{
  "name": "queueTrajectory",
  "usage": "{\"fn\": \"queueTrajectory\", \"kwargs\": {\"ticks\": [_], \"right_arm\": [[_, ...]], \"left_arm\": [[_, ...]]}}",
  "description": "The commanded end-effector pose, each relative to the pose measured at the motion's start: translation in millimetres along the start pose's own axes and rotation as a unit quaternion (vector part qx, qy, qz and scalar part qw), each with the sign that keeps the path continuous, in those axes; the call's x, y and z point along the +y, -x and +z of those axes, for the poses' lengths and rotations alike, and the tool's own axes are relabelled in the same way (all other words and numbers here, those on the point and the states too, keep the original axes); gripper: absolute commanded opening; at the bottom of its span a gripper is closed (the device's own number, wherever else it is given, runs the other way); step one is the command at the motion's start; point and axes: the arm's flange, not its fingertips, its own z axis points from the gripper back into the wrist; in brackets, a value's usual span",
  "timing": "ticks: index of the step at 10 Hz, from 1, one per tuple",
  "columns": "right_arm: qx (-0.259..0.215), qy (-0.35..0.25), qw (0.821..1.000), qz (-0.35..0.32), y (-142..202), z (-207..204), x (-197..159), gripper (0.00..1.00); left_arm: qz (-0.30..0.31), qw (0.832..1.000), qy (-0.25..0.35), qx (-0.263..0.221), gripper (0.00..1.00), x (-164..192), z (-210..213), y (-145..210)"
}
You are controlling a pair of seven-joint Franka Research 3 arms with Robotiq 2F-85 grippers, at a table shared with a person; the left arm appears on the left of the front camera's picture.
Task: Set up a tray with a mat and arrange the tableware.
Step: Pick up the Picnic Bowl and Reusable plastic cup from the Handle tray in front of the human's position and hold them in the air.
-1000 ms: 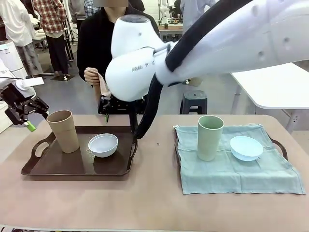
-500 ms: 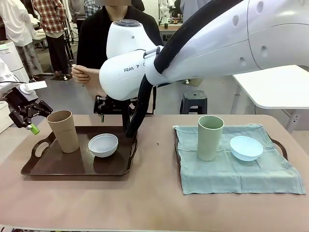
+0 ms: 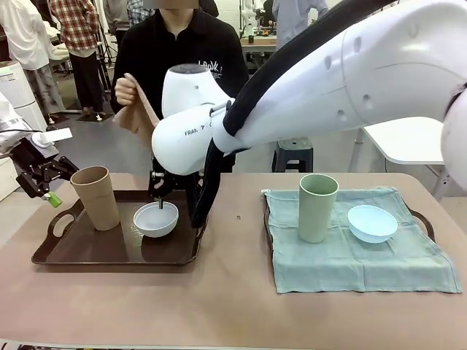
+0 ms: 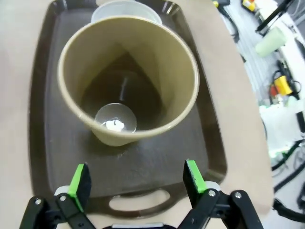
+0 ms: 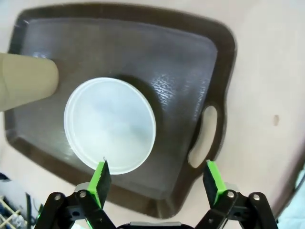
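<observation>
Open and empty, the right jaws hang just above the white bowl (image 5: 109,125), which sits on the bare dark tray (image 3: 87,251) at the tabletop's left, beside the tan cup (image 3: 96,197) — the left jaws, also open, wait just left of that cup. Small, smooth and rigid, the bowl looks light but slippery; a pinch across its thin rim seems the surest hold. At right, the pale green cup (image 3: 317,207) and light blue bowl (image 3: 372,222) stand on a green mat (image 3: 365,266).

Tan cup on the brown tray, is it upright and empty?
Upright and empty: the tan cup stands mouth up on the tray, and the left wrist view shows its bare bottom.
</observation>
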Motion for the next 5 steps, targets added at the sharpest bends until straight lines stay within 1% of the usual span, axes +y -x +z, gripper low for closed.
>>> {"fn": "queueTrajectory", "kwargs": {"ticks": [1, 4, 5], "right_arm": [[0.011, 0.012, 1.0, 0.012, -9.6, -3.0, 5.4, 1.0], [0.026, 0.013, 0.999, 0.012, -14.1, -18.0, 3.5, 1.0], [0.03, 0.013, 0.999, 0.013, -15.4, -22.6, 3.8, 1.0]], "left_arm": [[-0.01, 0.999, -0.036, -0.027, 1.0, 1.2, -4.9, 13.5], [-0.019, 0.997, -0.049, -0.052, 1.0, 6.3, -16.6, 11.2], [-0.029, 0.997, -0.039, -0.054, 1.0, 7.1, -19.0, 9.4]]}}
